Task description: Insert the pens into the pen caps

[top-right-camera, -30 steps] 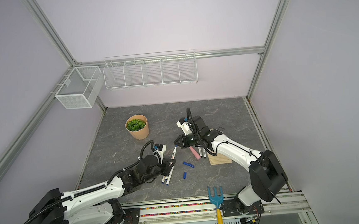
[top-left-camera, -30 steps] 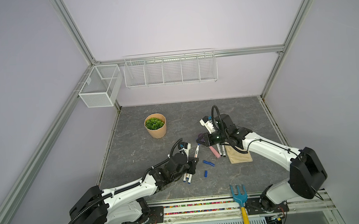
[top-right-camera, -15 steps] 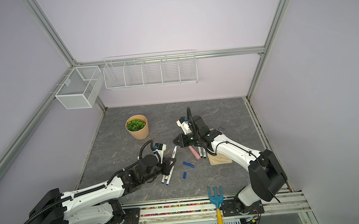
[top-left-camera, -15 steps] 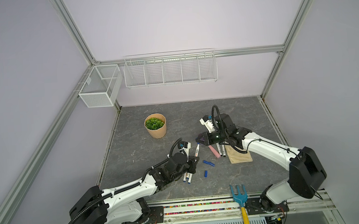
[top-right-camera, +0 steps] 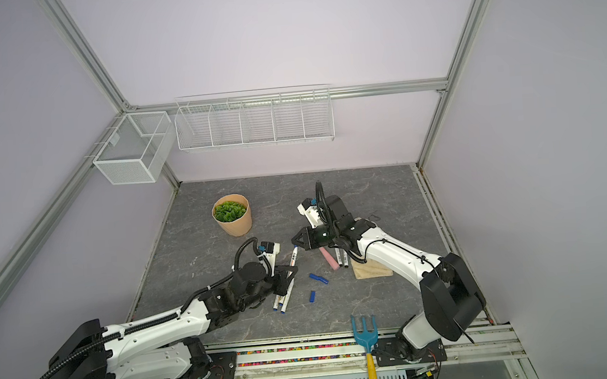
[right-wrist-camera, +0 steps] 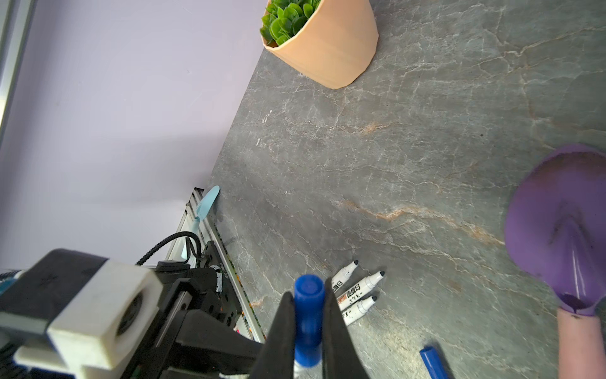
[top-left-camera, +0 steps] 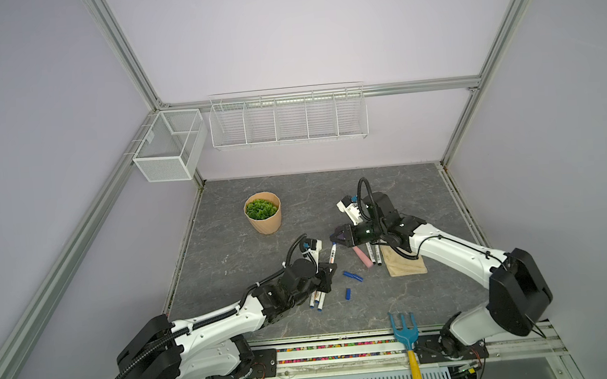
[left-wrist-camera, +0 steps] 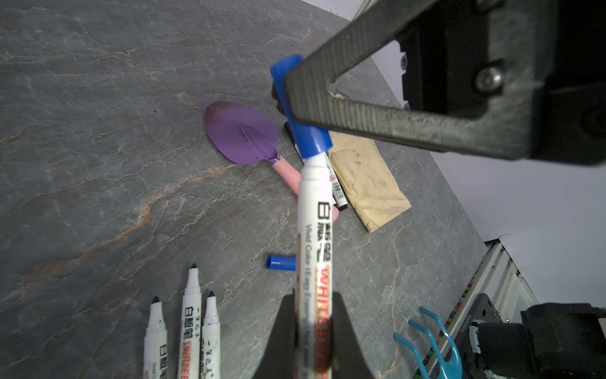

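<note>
While the left hand (left-wrist-camera: 313,305) squeezes tight on the body of one white pen (left-wrist-camera: 313,229), the right hand (right-wrist-camera: 309,290) is pinched tight on a blue cap (right-wrist-camera: 308,315). Pen and cap meet in the air over the middle of the table (top-left-camera: 415,190). The tip of the pen is inside the cap.

Three more pens (top-left-camera: 317,301) lie side by side by the left arm, with their tips bare. They are near the front edge. Some loose blue caps (top-left-camera: 352,276) lie close to them, nearer the middle.

Under the right arm lie two pens (top-left-camera: 372,255). They sit between the pink handle of a purple trowel (left-wrist-camera: 241,133) and a tan cloth (top-left-camera: 406,263), just beside both.

A plant pot (top-left-camera: 263,213) stands at the back left, well apart from both hands. A blue rake (top-left-camera: 404,331) lies at the front edge, between the two arm bases.

The strip of table along the back wall is bare from the pot to the right corner. The left side in front of the pot is bare too. So is the front right corner, between the cloth and the front edge. Two wire baskets (top-left-camera: 288,125) hang on the walls, high above the table.
</note>
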Motion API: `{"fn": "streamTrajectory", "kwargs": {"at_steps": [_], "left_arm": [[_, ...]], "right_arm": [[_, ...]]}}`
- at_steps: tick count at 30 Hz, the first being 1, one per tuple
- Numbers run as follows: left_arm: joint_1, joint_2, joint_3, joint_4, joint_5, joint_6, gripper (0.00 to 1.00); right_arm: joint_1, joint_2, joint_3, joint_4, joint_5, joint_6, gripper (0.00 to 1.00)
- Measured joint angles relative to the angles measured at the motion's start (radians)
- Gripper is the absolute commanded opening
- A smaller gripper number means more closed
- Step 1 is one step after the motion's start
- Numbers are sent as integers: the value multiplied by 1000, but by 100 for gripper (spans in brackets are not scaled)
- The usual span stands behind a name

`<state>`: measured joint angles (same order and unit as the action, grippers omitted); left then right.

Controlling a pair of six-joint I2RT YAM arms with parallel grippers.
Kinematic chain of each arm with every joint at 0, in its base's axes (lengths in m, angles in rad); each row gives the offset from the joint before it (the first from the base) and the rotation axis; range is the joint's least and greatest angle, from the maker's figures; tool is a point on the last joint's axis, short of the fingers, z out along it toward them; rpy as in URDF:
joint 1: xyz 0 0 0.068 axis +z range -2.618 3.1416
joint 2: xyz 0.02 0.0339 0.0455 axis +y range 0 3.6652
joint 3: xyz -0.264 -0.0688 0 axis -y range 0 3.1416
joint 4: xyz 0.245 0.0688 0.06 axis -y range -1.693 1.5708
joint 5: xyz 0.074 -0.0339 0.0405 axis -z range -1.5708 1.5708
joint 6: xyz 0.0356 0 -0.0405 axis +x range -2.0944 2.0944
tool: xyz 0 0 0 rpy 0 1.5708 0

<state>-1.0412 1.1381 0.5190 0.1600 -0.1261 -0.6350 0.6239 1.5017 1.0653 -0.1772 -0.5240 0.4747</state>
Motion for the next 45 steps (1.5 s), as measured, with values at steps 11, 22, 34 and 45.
{"fn": "streamTrajectory", "kwargs": {"at_steps": [11,22,34,45], "left_arm": [[-21,2,23,145,-48,31,0],[-26,27,102,154,-37,123,0],[-23,29,106,152,21,158,0],[-23,14,106,128,3,257,0]], "right_arm": [[-55,-85,42,-25,-102,-14,11],[-74,-167,72,-69,-132,-76,11],[-43,-231,35,-83,-120,-130,13],[14,-243,73,-154,-40,-222,24]]}}
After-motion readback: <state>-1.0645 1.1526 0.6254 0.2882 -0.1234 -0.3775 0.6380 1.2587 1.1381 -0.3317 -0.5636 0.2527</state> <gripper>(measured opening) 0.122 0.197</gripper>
